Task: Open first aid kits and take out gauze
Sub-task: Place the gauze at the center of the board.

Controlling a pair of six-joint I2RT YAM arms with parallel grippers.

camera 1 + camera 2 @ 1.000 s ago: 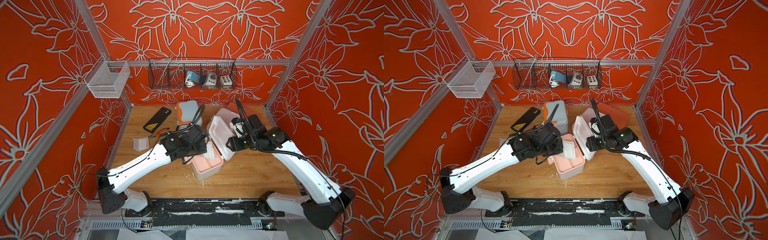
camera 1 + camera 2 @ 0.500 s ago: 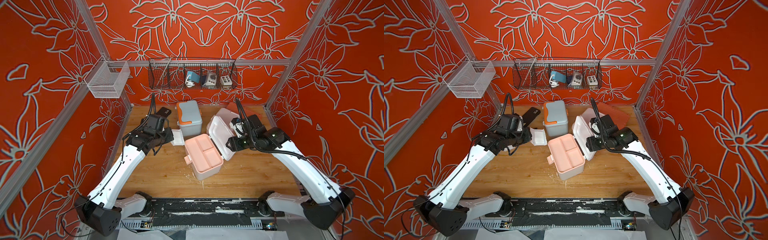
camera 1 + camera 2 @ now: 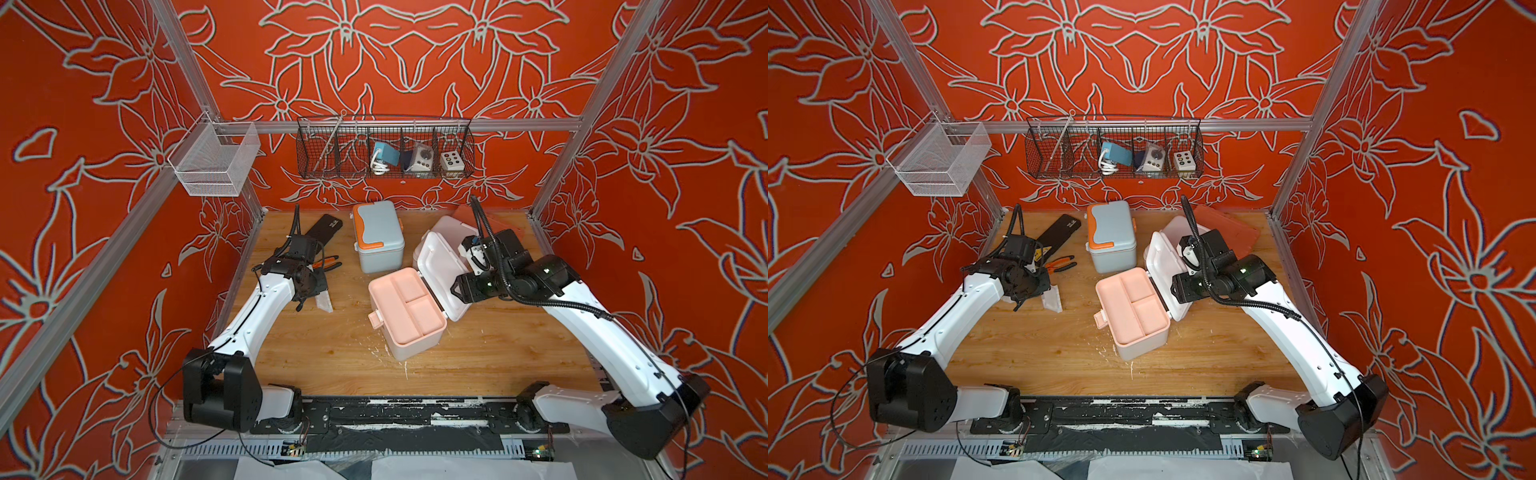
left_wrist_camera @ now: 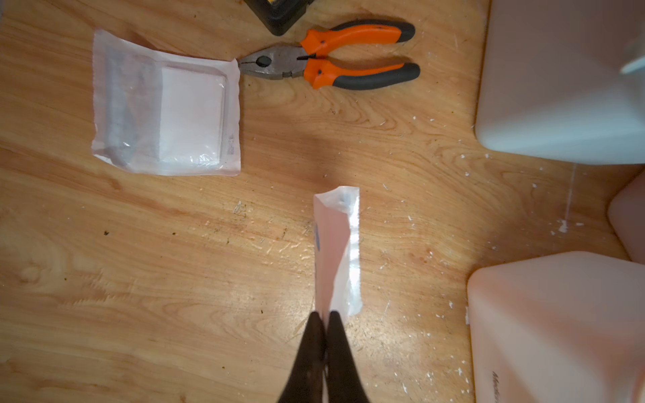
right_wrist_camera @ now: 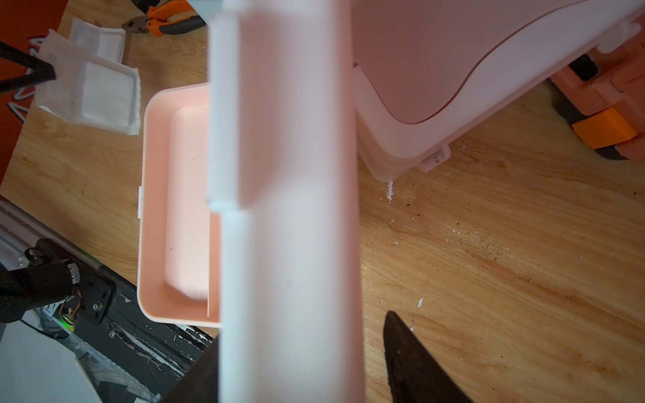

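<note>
In both top views, left of the open kit (image 3: 409, 320), left fingers (image 4: 307, 352) buried under the wrist; only a strip of the held gauze (image 3: 325, 300) showing. Black case (image 4: 279, 12) clipped to a corner by the left wrist view's edge. Print on the open kit's wall blurred, unreadable. One of the right fingers (image 5: 415, 366) mostly masked by the open kit's blurred lid (image 5: 289, 209); orange tool case (image 5: 610, 101) cropped.

Orange-red walls (image 3: 419, 37) printed with large pale-outlined flowers enclose a light wooden desk (image 3: 332, 361) on three sides. Silver aluminium posts (image 3: 185, 79) rise at its back corners. A long black wire basket (image 3: 320, 166) hangs on the back rail (image 3: 523, 124). A white mesh basket (image 3: 212, 168) hangs above the left edge.
</note>
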